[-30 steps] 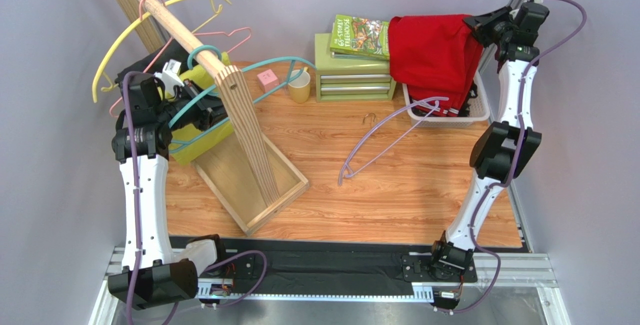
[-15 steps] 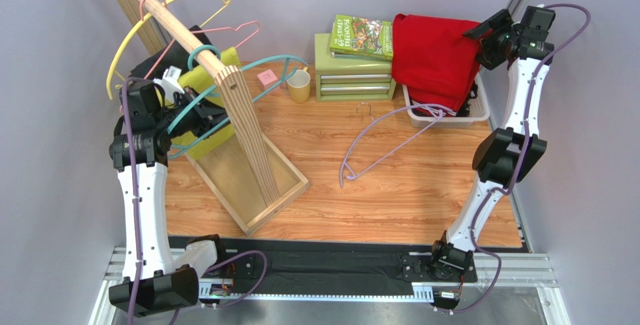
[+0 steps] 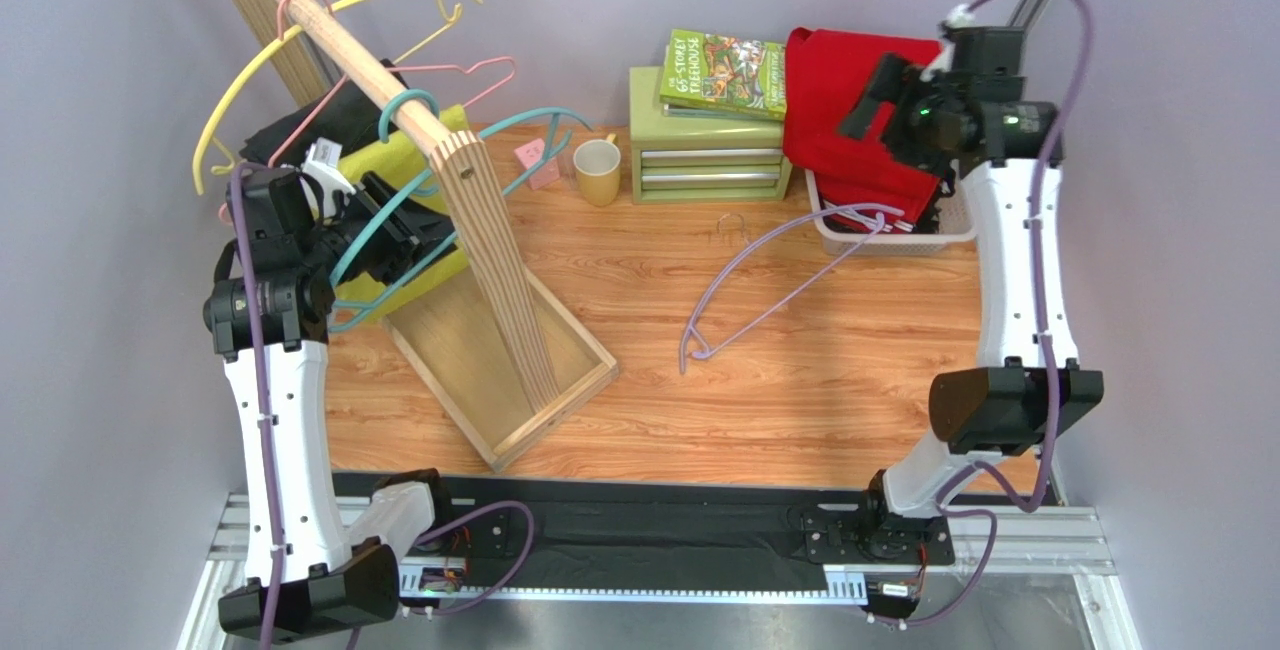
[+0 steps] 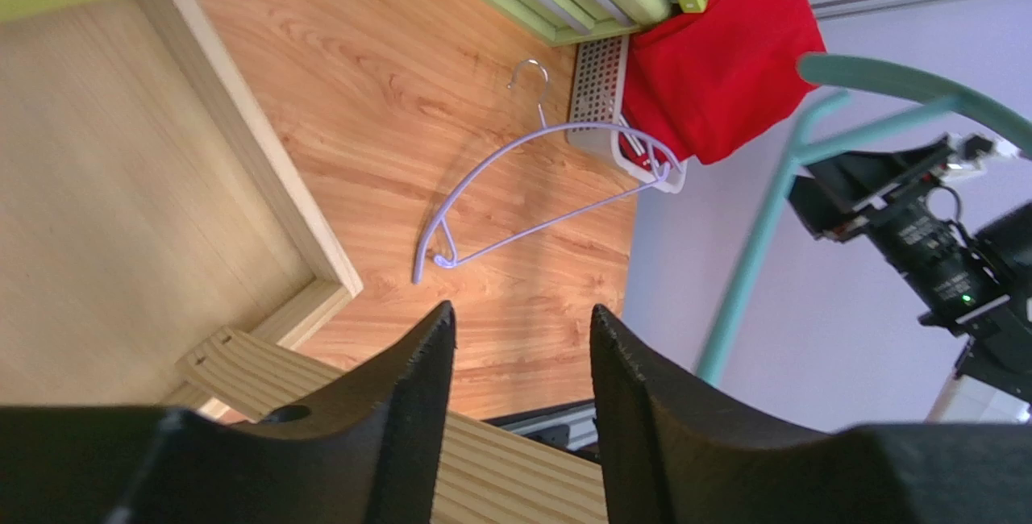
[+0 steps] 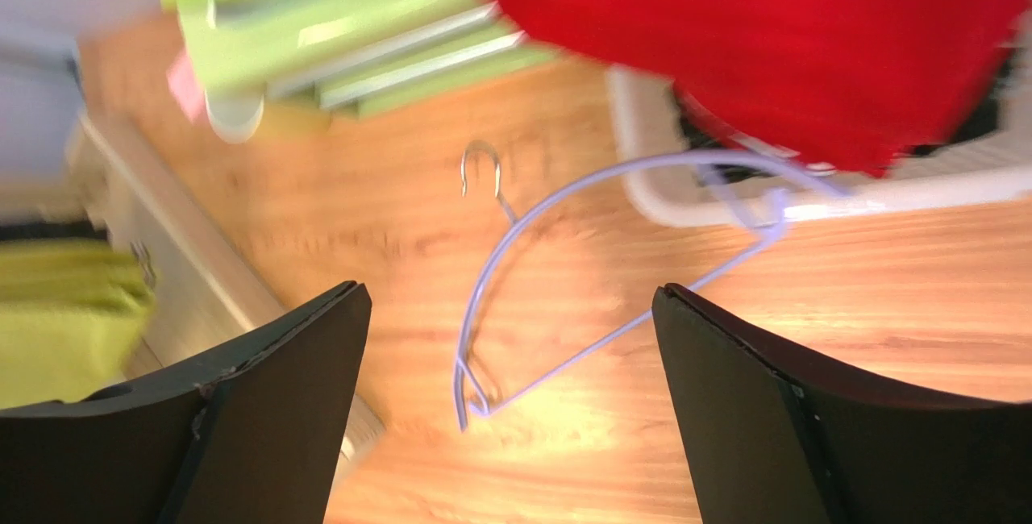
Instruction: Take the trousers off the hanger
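Red trousers [image 3: 827, 98] lay heaped over the white basket [image 3: 899, 241], beside a book [image 3: 721, 73] seemingly titled "65-Storey Treehouse". The right gripper [image 5: 505, 292] gaped wide and empty near them; the left gripper [image 4: 521, 310] stood partly parted, holding nothing, by the teal hanger [image 4: 754, 252].

Printed title on green book [image 3: 721, 73] lying atop small green drawer box [image 3: 706, 158]; lettering reads "The 65-Storey Treehouse"; nothing else legible.
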You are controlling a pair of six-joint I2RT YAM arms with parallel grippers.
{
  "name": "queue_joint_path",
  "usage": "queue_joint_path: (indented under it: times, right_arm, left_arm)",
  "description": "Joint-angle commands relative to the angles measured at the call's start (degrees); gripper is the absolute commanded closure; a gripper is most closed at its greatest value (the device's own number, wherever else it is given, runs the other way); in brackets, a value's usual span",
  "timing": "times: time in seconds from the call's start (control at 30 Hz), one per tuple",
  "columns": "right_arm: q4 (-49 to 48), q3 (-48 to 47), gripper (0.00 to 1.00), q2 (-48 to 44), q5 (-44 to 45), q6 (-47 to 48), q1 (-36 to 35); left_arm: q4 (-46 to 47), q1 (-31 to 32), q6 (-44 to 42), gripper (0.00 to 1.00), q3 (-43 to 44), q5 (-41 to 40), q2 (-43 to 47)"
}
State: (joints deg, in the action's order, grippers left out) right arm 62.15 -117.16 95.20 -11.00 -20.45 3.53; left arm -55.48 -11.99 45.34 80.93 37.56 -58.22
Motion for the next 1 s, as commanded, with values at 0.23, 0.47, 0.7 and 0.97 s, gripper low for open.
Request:
queue_joint_path:
  times: [0.23,0.47,0.7,0.97]
  right_arm:
    - [-0.7,4.4,0.07,7.4,3.9,7.9,-16.2]
    - [-3.7,3.8,0.07,13.7,10.5,7.6,-19.8]
    - [-10.5,16.2,0.07,9.7,16.8,-19.2,-20.6]
    - [-14.4,20.6,0.1,11.0,26.4,-36.4,-20.8]
  left_arm:
    - [-9.5,-0.1,1.1,0.26,12.6,-12.2,1.2]
    - [-15.6,-0.1,3.2,0.24,15.1,-23.0,4.3]
    - [-13.4,-0.1,4.4,0.27,15.4,-27.2,9.7]
    - [-4.5,-0.1,3.6,0.37,13.3,-17.9,12.9]
